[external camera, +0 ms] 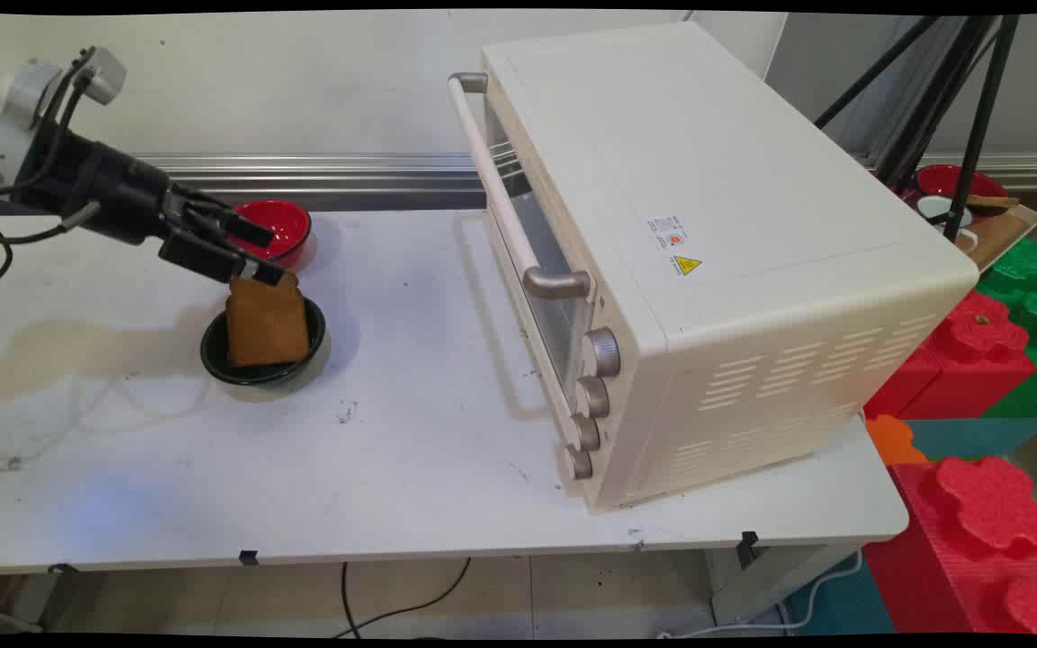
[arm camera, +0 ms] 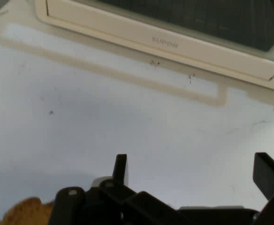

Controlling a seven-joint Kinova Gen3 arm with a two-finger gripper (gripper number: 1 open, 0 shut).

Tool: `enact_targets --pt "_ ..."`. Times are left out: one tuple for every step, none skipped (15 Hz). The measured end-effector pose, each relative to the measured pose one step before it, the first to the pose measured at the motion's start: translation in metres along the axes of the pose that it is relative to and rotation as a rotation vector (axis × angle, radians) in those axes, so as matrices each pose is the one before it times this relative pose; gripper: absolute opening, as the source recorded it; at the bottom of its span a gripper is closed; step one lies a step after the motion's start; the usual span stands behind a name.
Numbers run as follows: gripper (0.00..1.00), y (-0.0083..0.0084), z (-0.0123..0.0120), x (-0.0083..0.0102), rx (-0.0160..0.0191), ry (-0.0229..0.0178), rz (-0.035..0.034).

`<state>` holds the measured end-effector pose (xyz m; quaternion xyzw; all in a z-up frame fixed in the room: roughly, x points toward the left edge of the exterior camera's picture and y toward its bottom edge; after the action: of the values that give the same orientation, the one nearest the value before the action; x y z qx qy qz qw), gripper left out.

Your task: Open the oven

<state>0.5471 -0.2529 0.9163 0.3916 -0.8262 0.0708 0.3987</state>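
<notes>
At the left of the main view the gripper [external camera: 257, 259] hovers just over the top edge of a slice of toast [external camera: 266, 324] that stands nearly upright in a dark bowl [external camera: 212, 355] on the white table [external camera: 410, 468]. The hand view shows its fingers [arm camera: 120, 168] spread wide and gripping nothing, with the toast at lower left, outside the gap. A red bowl [external camera: 289, 223] sits just behind, and the toaster oven [external camera: 707, 225] is well apart at centre right

The arm enters from the upper left and slopes down to the right, black cables hanging from its wrist. The black two-finger claw [external camera: 259, 256] points obliquely downward; in the hand view its fingers [arm camera: 120, 168] stand wide apart.
</notes>
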Motion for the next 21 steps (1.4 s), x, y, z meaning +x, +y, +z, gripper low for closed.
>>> enact_targets --pt "1.00 0.00014 -0.00108 0.00248 0.00179 0.00447 0.00476" --pt "1.00 0.00026 -0.00159 0.00377 0.00342 0.00639 0.00687" --pt "1.00 0.00043 -0.00186 0.00560 0.00312 0.00930 0.00989" --pt "1.00 0.00048 -0.00188 0.00623 0.00371 0.00970 0.01165" --pt "1.00 0.00037 -0.00134 0.00563 0.00231 0.00807 0.01035" --pt "1.00 0.00073 -0.00120 0.00707 0.00163 0.00892 0.01250" --pt "1.00 0.00066 -0.00060 0.00722 0.00180 0.00812 0.01049" --pt "1.00 0.00046 -0.00020 0.00627 0.00153 0.00705 0.00810" --pt "1.00 0.00045 0.00013 0.00436 0.00137 0.00486 0.00584" --pt "1.00 0.00069 0.00021 0.00629 0.00191 0.00767 0.00882" --pt "1.00 0.00100 0.00079 0.00770 0.00203 0.00901 0.01318" --pt "1.00 0.00111 0.00124 0.00762 0.00217 0.00838 0.01371" --pt "1.00 0.00092 0.00133 0.00627 0.00149 0.00631 0.01088" --pt "1.00 0.00066 0.00111 0.00421 0.00060 0.00421 0.00691" --pt "1.00 0.00097 0.00172 0.00604 0.00085 0.00605 0.00957" --pt "1.00 0.00126 0.00243 0.00695 0.00051 0.00617 0.01111" --pt "1.00 0.00133 0.00277 0.00689 0.00015 0.00575 0.01149" --pt "1.00 0.00107 0.00254 0.00576 -0.00011 0.00471 0.00919" --pt "1.00 0.00142 0.00315 0.00677 -0.00067 0.00540 0.00910" --pt "1.00 0.00131 0.00319 0.00647 -0.00081 0.00508 0.00645" --pt "1.00 0.00099 0.00303 0.00552 -0.00138 0.00401 0.00535"
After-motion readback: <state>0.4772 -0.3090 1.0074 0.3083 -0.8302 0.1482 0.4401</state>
